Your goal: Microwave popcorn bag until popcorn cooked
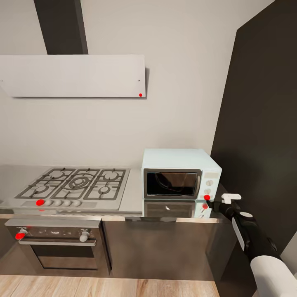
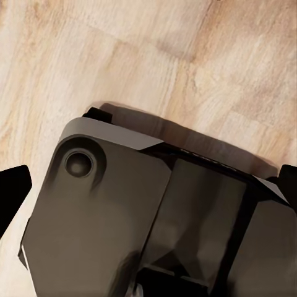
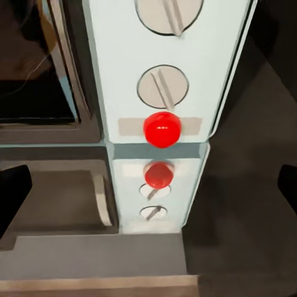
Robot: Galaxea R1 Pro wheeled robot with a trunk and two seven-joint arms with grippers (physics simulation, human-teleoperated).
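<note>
Kitchen wall and a glossy grey desk [image 1: 134, 197] are seen from the head view, with a gas hob [image 1: 76, 183] at the left and a built-in oven [image 1: 57, 243] below it. Further right, the microwave [image 1: 179, 177] is set on the desk with its door shut; whether the popcorn bag is inside cannot be told. The red indicator dot [image 3: 162, 129] is met directly ahead of the right end effector [image 1: 212, 202], whose fingers [image 3: 13, 192] are spread wide, holding nothing. The left end effector's state cannot be told; wooden floor [image 2: 124, 55] is faced.

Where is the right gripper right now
In the head view the right gripper is at the microwave's lower right front corner, right by the red dot under its two knobs. The right wrist view looks straight at that red dot.
</note>
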